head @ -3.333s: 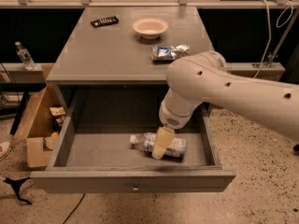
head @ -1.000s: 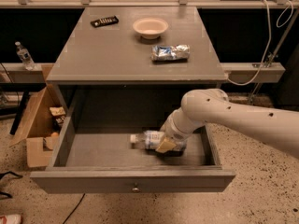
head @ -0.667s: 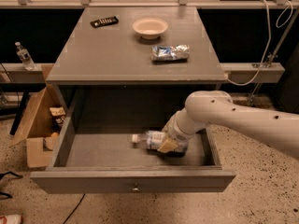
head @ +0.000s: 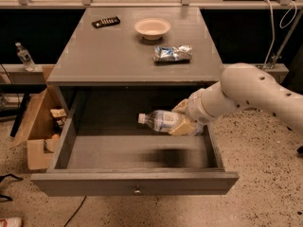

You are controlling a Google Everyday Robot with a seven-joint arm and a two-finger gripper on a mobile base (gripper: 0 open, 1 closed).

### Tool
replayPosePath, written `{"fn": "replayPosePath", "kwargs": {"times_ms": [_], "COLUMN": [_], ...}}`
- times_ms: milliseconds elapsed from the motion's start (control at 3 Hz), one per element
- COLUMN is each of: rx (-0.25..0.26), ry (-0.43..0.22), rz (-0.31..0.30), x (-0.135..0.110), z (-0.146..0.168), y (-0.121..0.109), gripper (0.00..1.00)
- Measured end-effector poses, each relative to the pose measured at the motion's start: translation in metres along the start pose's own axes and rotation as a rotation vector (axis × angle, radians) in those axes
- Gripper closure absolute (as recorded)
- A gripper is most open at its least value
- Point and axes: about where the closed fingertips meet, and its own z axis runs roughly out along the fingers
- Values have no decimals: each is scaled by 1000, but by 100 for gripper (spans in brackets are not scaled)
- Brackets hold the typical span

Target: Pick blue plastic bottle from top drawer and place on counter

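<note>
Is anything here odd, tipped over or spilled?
Only the blue plastic bottle: it hangs sideways above the floor of the open top drawer, cap pointing left, its base end clamped in the gripper. Nothing looks spilled or broken.

Speckled pale terrazzo floor [head: 265,174] fills the lower corners. A grey cabinet [head: 132,81] stands mid-frame against a dark recess. An open cardboard box [head: 33,126] sits on the floor at left. A pale ledge [head: 12,70] at upper left carries a small clear bottle [head: 24,56]. White cables [head: 279,25] hang at upper right. The gripper [head: 187,122], at centre right, clasps the blue plastic bottle [head: 158,120].
</note>
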Motion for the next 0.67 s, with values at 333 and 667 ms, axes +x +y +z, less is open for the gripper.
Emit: {"fn": "replayPosePath", "kwargs": {"times_ms": [333, 667], "rx": [-4, -11], "ry": [-6, -23], "rz": [-5, -29], "x": [-7, -41], "z": [1, 1], "y": [-3, -22], "gripper": [100, 100]}}
